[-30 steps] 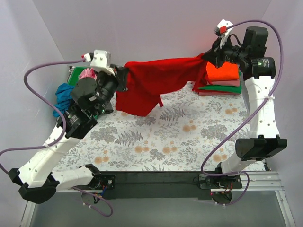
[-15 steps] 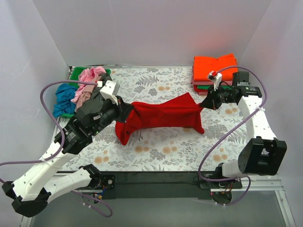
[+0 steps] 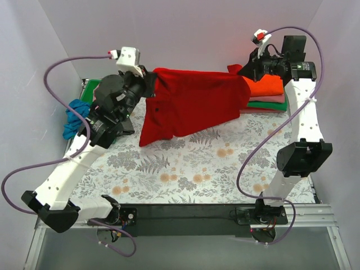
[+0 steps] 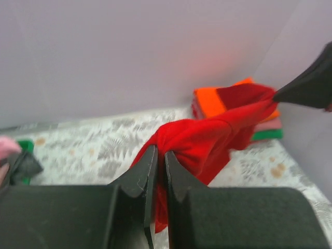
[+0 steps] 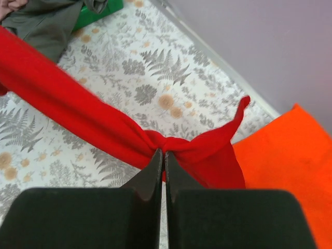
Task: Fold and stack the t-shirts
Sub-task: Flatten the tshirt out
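White-shelled arms [image 3: 62, 174], black joints, looping purple cables [image 3: 79, 57], matte black claw fingers [image 4: 137, 181]

I count two arms on my rig, the left arm [image 3: 73, 169] and the right arm [image 3: 304, 124]. Each carries one hand, so two hands: left hand [image 4: 158, 153] and right hand [image 5: 162, 155]. There are two purple cables, one per arm: left cable [image 3: 67, 61] and right cable [image 3: 250, 174].

There is one red t-shirt [image 3: 191, 104]. The folded stack at the far right shows four layers: orange t-shirt [image 3: 269, 85], pink layer [image 3: 273, 98], green layer [image 3: 273, 105] and pinkish-red layer.

The loose heap on the left gives me three colours: blue t-shirt [image 3: 73, 115], grey t-shirt [image 5: 46, 23] and a pink t-shirt [image 4: 5, 148]. That makes eight shirts I can count.

One floral cloth [image 3: 191, 174] covers the counter.
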Tool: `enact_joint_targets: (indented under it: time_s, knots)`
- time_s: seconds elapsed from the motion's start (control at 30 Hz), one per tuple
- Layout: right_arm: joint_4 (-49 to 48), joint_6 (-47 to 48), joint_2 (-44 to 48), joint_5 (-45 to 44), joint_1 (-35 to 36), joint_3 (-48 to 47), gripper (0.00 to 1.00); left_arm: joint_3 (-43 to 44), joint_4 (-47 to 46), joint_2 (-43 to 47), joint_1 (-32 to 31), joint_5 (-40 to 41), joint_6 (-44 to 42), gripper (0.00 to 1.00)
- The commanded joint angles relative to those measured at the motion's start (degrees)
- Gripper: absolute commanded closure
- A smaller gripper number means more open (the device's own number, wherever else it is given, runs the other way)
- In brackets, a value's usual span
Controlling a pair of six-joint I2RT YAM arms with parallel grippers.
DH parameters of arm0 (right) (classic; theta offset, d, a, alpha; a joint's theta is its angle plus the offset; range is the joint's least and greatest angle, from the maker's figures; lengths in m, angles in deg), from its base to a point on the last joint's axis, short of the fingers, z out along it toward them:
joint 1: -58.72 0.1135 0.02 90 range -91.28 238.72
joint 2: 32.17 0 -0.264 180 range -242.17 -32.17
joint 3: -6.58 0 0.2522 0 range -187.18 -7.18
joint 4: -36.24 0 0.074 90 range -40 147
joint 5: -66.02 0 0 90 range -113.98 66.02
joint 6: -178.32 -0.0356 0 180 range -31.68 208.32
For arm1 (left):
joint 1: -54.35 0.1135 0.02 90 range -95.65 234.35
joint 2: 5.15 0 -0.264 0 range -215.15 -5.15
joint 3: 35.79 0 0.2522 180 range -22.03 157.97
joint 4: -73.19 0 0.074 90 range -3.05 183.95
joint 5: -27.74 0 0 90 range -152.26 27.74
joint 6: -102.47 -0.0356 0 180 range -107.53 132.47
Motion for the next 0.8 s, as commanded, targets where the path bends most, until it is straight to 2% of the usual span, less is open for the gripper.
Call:
enact_joint_targets:
  time_s: [0.0,0.23,0.33,0.4,0.43,0.47,0.57,0.6,0.63,0.67,0.73,0.77]
  knots:
    - [-1.68,0.31,8.0,0.82,-1.17,-2.57,0.99,9.09,-4.07,4.36,0.17,-6.81,-2.8,1.0]
    - [-2.92,6.02,27.42,1.27,-5.57,16.48,0.99,2.07,-1.27,17.36,0.08,-21.93,3.87,1.0]
    - [-2.04,13.64,39.26,-1.63,-5.83,33.31,0.99,-2.92,5.49,21.93,0.17,-29.13,9.57,1.0]
    - [1.46,17.78,43.07,-3.74,-5.83,39.85,0.99,-6.0,9.45,24.82,0.17,-33.09,12.31,1.0]
    - [2.87,19.46,44.56,-4.44,-5.83,42.93,0.99,-8.8,11.99,25.98,0.17,-37.28,14.06,1.0]
    - [4.02,23.04,47.36,-5.58,-5.83,49.92,0.99,-14.4,13.23,28.25,0.17,-39.67,17.3,1.0]
    - [9.99,29.04,51.59,-6.82,-5.83,59.1,0.99,-25.58,15.44,31.52,0.17,-50.3,23.29,1.0]
    - [11.75,32.88,52.39,-8.74,-5.83,63.22,0.99,-33.1,16.31,32.48,0.17,-53.46,27.05,1.0]
    - [14.11,34.66,53.1,-9.97,-5.83,64.74,0.99,-36.57,18.06,32.67,0.17,-56.1,28.65,0.99]
    - [14.83,35.46,54.06,-13.03,-5.83,65.54,0.93,-40.17,19.04,32.76,0.08,-62.31,29.8,0.95]
    - [15.54,36.0,54.86,-15.25,-5.83,65.99,0.75,-44.6,24.04,34.59,0.08,-63.25,29.55,0.73]
    - [15.46,35.65,55.12,-16.65,-5.83,65.72,0.52,-44.6,25.54,37.13,0.08,-61.08,29.11,0.63]
